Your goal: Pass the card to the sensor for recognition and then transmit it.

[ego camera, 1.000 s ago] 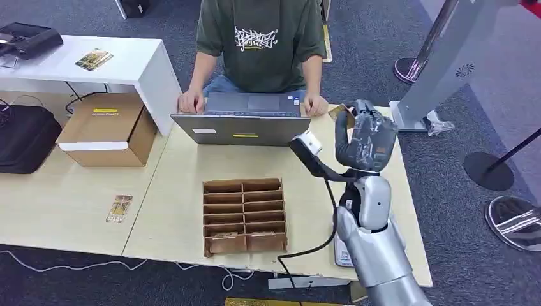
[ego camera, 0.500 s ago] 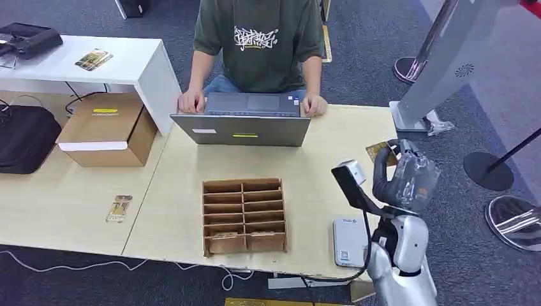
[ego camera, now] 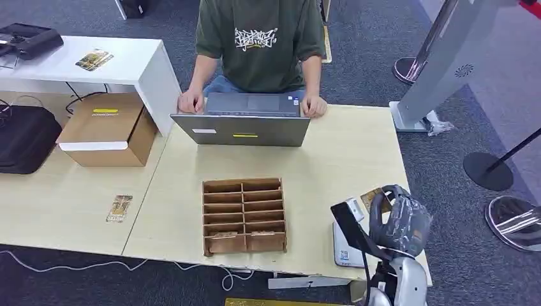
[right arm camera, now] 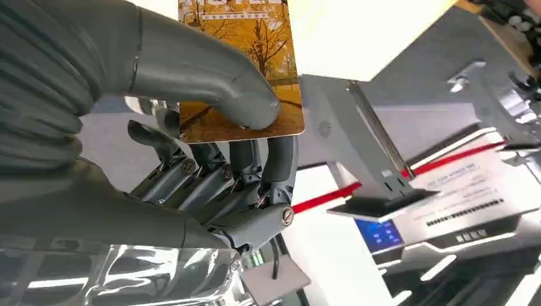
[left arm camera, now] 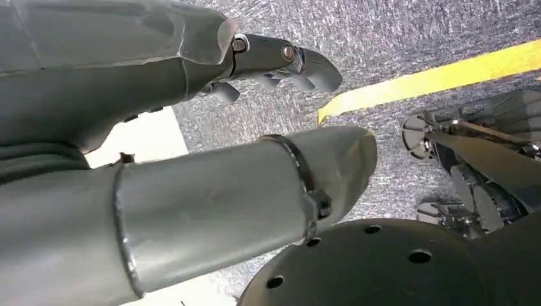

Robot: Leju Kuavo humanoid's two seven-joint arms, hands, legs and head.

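Now my right hand [ego camera: 399,223] pinches the card [ego camera: 370,199] between thumb and fingers, just above the white sensor [ego camera: 344,245], which lies toward seven o'clock.

Your right hand [right arm camera: 191,159], of smooth matt grey plastic with dark metal fingers, held a glossy card printed with yellow autumn trees [right arm camera: 239,70]. The compartmented brown organiser [ego camera: 244,215] looked like raw matt corrugated cardboard; the pale table [ego camera: 185,191] showed a smooth wood-grain laminate; the floor [ego camera: 446,166] was rough grey carpet.
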